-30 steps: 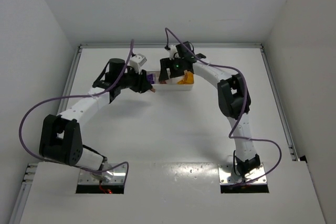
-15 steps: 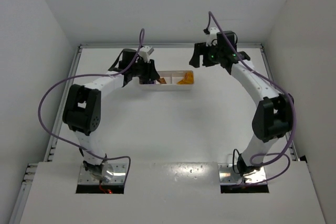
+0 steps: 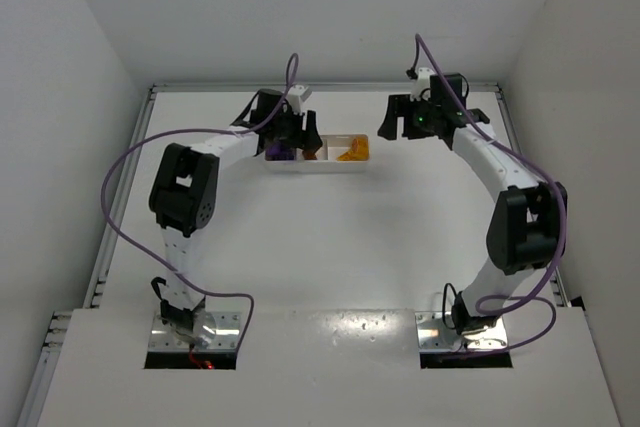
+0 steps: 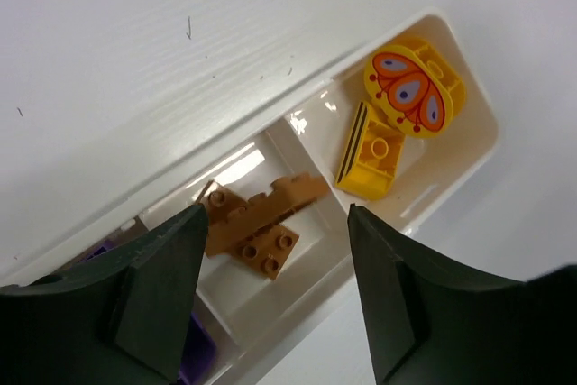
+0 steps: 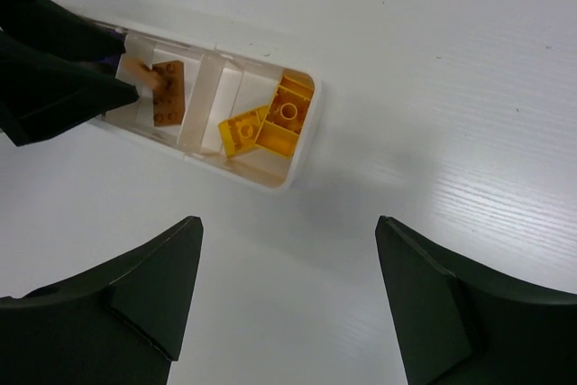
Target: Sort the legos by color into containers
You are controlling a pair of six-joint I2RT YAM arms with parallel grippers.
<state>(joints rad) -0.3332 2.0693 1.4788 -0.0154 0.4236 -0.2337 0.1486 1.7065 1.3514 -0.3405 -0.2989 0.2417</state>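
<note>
The white tray [image 3: 325, 169] lies at the back middle of the table with three compartments. Purple legos [image 3: 280, 153] are in its left one, brown legos [image 3: 312, 154] in the middle, orange-yellow legos [image 3: 353, 152] in the right. My left gripper [image 3: 290, 137] hovers open and empty over the tray's left half. In the left wrist view its gripper [image 4: 273, 214] frames the brown legos [image 4: 257, 223], with yellow legos [image 4: 397, 119] and purple ones [image 4: 194, 349] to either side. My right gripper [image 3: 395, 122] is open and empty, above bare table right of the tray [image 5: 270, 182].
The table's raised back edge [image 3: 325, 87] runs close behind the tray and both grippers. The white side walls [image 3: 70, 147] flank the table. The left gripper's dark fingers [image 5: 54, 69] reach over the tray's left end in the right wrist view.
My left gripper has moved right and back, from beside the tray's left end to over it. My right gripper has lifted off the tray and swung right, away from it.
</note>
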